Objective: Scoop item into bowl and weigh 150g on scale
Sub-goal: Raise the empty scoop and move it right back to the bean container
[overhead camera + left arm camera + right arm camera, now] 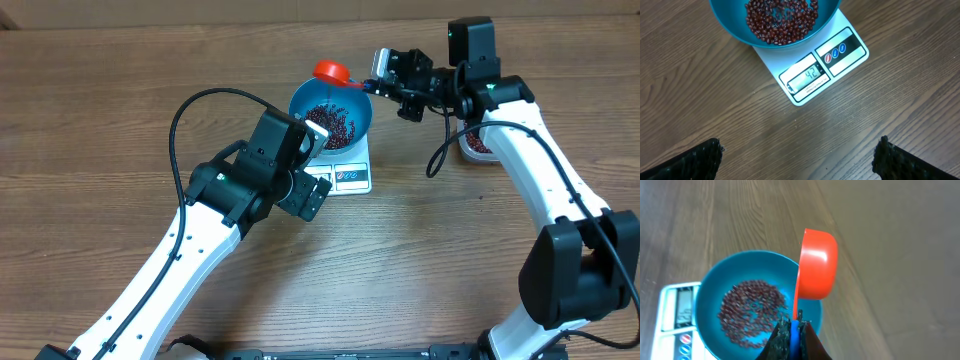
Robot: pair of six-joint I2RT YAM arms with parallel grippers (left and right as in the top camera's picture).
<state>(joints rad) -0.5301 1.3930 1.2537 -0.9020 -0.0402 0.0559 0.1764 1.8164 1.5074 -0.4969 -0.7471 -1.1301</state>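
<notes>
Orange scoop (815,265) tipped at bowl (707,297) rim, right tool (794,327) clamping it

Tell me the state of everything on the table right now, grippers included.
bowl: upright on the scale, partly filled.
beans: loose heap in the bowl.
scale: on, showing a reading.
red scoop: tipped on edge over the bowl's rim.
tub: partly hidden, beans inside.
left gripper: open, holding nothing.
right gripper: shut on the scoop's handle.
</notes>
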